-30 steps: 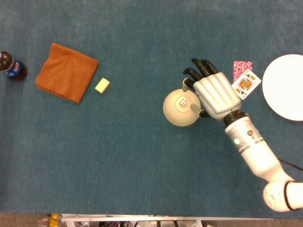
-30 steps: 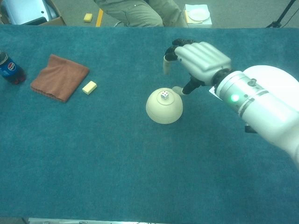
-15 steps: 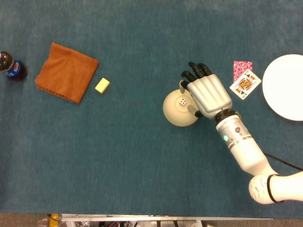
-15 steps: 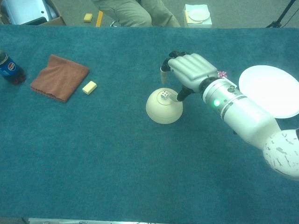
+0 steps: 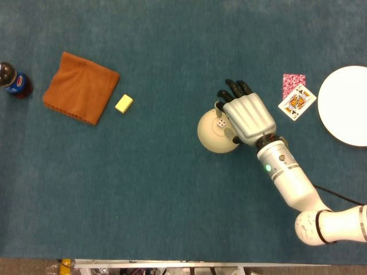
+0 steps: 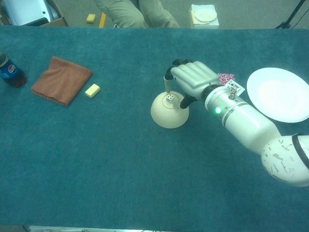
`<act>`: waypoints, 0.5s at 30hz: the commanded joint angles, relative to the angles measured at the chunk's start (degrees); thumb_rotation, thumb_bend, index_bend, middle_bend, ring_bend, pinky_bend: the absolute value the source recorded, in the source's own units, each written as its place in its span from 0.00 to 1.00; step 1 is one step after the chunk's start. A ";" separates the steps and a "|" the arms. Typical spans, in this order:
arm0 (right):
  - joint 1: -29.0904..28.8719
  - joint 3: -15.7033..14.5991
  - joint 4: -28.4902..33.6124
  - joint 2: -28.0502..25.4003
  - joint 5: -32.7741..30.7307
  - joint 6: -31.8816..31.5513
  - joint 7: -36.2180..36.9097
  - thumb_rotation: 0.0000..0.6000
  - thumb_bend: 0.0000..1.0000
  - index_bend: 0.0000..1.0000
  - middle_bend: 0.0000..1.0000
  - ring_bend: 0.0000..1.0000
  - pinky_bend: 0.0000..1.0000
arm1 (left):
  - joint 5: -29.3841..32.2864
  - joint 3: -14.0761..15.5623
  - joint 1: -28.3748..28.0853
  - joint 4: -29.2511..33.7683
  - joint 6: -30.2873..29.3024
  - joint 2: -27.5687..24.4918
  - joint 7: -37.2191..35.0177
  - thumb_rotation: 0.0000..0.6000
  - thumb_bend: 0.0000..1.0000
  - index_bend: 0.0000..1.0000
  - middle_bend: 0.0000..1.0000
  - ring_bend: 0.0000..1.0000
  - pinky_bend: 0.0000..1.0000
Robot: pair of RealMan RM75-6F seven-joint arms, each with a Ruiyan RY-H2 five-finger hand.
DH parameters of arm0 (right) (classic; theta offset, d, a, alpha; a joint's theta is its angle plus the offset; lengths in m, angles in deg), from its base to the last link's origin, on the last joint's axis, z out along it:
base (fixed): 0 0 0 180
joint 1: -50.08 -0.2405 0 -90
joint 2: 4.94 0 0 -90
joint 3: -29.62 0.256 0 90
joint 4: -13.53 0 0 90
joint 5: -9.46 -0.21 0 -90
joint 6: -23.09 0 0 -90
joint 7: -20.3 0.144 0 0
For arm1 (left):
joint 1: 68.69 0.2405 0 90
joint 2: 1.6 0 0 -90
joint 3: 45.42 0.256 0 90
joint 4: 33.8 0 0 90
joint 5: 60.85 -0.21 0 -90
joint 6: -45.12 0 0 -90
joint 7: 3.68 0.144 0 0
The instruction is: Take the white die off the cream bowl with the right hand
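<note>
At frame centre, the small spotted white die sits atop the smooth, overturned cream bowl. The glossy right hand hovers beside it, fingers spread around the cube, gripping nothing.

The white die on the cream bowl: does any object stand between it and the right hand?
Nothing visible does. The white die sits exposed on top of the overturned cream bowl, and the right hand hovers right beside it, fingers apart around it.
</note>
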 commanded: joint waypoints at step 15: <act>-1.49 -0.58 -1.47 1.00 -1.45 -0.47 0.26 1.00 0.30 0.49 0.25 0.06 0.10 | 0.61 -0.31 -0.01 -0.47 0.10 0.02 -0.59 1.00 0.34 0.06 0.09 0.03 0.06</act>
